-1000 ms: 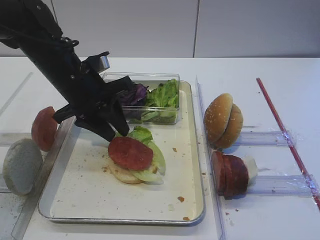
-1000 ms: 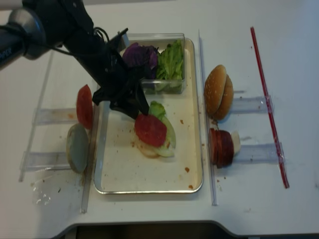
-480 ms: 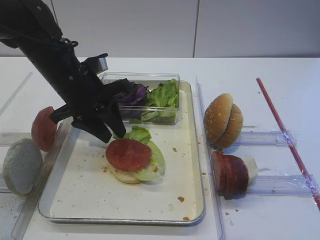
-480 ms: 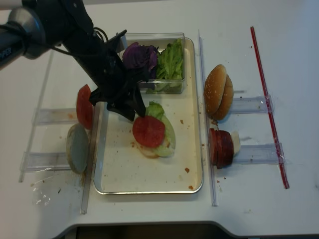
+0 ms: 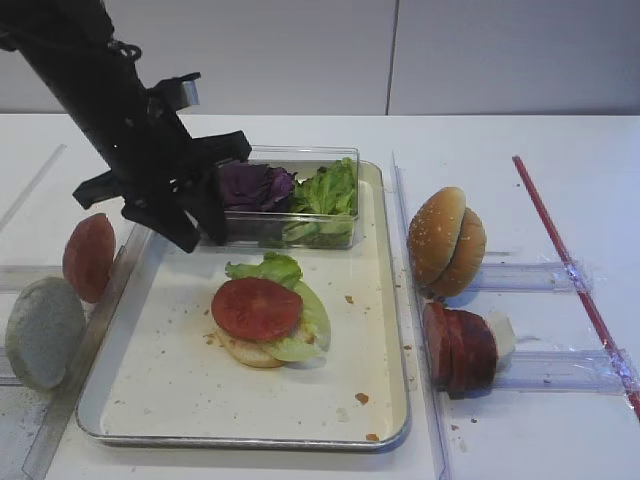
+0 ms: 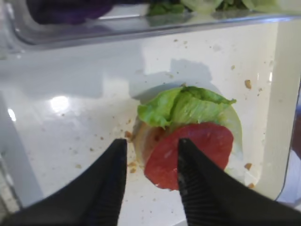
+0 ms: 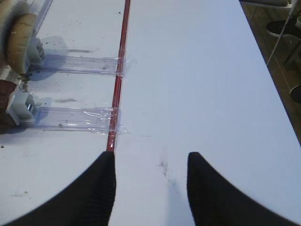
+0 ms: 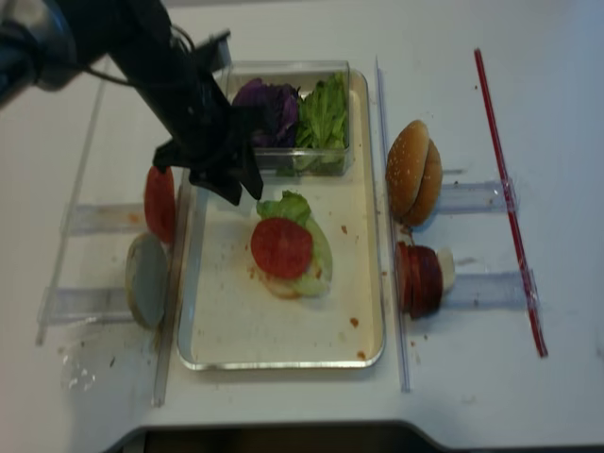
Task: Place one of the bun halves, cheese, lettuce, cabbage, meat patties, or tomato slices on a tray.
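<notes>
Hovering over the large cream tray (image 5: 375,330) with jaws apart and empty, the black left gripper (image 5: 190,215) has the thin red tomato slice (image 5: 256,308) below, toward the tray's middle, atop frilly green lettuce (image 5: 268,268); the right gripper (image 7: 150,181), open, is well apart.

Plain white table (image 5: 520,140) under even light. Pale panelled wall (image 5: 400,55) at 12 o'clock, dark floor (image 7: 282,56) at 3.
</notes>
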You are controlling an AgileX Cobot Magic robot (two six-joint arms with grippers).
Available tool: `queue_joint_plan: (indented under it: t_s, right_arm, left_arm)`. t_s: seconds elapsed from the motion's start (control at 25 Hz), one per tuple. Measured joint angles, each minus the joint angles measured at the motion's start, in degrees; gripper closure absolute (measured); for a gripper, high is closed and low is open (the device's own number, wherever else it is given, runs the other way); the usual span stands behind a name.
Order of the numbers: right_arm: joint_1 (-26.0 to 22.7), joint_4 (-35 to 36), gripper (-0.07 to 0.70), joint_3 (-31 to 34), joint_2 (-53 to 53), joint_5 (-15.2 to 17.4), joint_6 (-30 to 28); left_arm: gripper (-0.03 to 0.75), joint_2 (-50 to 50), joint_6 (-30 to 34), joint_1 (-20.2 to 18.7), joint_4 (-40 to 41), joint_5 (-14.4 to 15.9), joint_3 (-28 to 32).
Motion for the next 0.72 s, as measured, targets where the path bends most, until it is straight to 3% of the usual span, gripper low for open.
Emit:
queue_joint_plan:
  t_s: [0.32,0.72]
  right_arm:
    - [0.0,0.0,0.258,0.0,0.0,0.0,0.1]
    - [0.0,0.0,0.258,0.0,0.0,0.0,0.1]
  left_arm:
    - [0.46,-5.1,-6.4,0.0,14.4,0.6,-0.8]
    - [0.46,-9.5,-8.1,0.0,24.9,1.1,-0.8]
